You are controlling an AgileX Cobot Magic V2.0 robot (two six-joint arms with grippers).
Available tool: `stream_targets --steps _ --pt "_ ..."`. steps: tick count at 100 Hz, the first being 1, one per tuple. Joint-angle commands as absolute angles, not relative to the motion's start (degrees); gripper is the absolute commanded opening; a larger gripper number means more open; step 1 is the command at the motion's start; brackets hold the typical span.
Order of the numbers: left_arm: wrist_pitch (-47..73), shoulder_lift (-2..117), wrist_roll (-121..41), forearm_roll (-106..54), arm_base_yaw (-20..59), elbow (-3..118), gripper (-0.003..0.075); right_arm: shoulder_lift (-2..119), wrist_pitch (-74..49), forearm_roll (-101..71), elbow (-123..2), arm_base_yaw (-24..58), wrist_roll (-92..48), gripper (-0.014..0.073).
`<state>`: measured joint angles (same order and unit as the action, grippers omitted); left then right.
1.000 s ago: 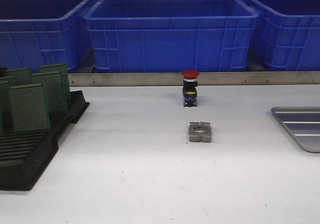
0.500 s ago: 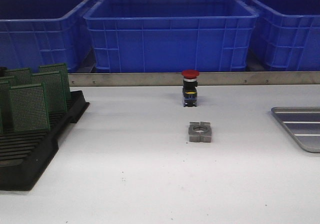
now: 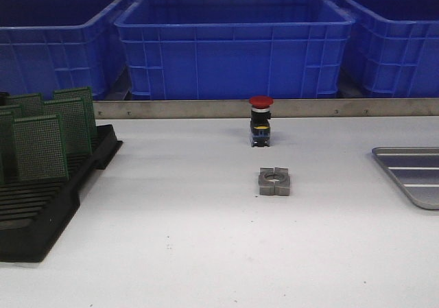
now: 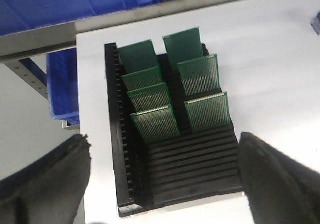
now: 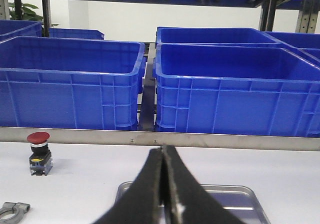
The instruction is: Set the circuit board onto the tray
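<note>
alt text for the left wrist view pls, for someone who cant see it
Seen from above, a black slotted rack at a white table's corner holds seven green circuit boards standing upright in two rows, of four and three. The open left gripper hovers over it, its dark fingers blurred at either side.

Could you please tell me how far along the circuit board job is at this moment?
Nothing looks done yet: the tray holds no board, and the circuit boards all stand in the black rack. In hand: the left gripper hovers open over the rack; the right gripper is shut and empty near the tray. Grasping, carrying and placing remain.
</note>
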<state>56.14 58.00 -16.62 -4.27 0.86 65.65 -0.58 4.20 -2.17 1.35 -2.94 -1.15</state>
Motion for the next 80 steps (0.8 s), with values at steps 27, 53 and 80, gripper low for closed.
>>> stream_targets --steps 27,53,80 --pt "65.9 76.7 -49.2 -16.7 0.9 81.6 0.0565 -1.6 8.3 -1.6 1.9 -3.3 -1.2 -0.0068" --pt "71.0 86.4 -69.8 -22.9 0.9 85.0 0.0565 -1.6 8.3 -1.6 1.9 -3.3 -1.2 -0.0068" --pt "70.8 92.2 -85.9 -24.4 0.9 85.0 0.0565 -1.6 8.3 -1.6 1.9 -3.3 -1.2 -0.0068"
